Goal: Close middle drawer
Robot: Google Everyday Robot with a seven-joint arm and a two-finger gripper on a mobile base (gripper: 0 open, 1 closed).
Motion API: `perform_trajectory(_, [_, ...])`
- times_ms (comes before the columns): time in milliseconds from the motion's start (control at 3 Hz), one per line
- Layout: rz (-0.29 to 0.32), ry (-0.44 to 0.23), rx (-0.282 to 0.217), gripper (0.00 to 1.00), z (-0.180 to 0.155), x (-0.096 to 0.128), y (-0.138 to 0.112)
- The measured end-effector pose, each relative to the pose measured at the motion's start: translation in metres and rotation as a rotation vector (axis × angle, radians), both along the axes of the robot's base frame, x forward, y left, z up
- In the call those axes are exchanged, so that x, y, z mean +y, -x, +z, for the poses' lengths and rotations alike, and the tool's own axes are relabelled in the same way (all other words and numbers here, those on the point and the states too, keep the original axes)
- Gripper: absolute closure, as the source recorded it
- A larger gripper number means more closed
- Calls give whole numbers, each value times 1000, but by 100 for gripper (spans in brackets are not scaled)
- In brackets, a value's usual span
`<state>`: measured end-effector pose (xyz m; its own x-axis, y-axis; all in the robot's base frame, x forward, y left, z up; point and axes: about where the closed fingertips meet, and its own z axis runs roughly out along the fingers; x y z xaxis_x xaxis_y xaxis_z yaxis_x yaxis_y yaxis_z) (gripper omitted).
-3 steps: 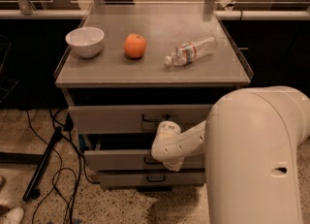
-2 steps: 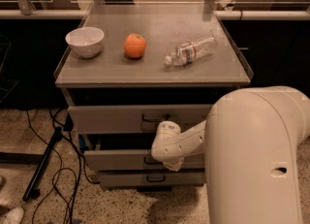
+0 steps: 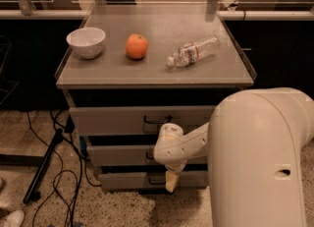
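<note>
The middle drawer (image 3: pixel 117 155) is the second of three grey fronts in the cabinet under the table. A dark gap shows above it, and only the left end of its dark handle (image 3: pixel 148 156) is visible. My gripper (image 3: pixel 170 181) hangs from the cream wrist (image 3: pixel 169 147). It sits right in front of the middle drawer's centre and points down across the lowest drawer front (image 3: pixel 127 180). The large cream arm (image 3: pixel 260 162) fills the lower right and hides the right part of all three drawers.
The top drawer (image 3: pixel 108 120) has a dark loop handle (image 3: pixel 158 120). On the grey tabletop (image 3: pixel 162 29) stand a white bowl (image 3: pixel 86 42), an orange (image 3: pixel 137 46) and a lying plastic bottle (image 3: pixel 192 51). Black cables and a stand leg (image 3: pixel 44 167) lie on the floor at left.
</note>
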<state>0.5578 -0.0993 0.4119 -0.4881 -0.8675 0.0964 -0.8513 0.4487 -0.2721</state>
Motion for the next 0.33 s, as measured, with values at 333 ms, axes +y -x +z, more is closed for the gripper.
perform_trajectory(333, [0, 0, 0, 0, 0, 0, 0])
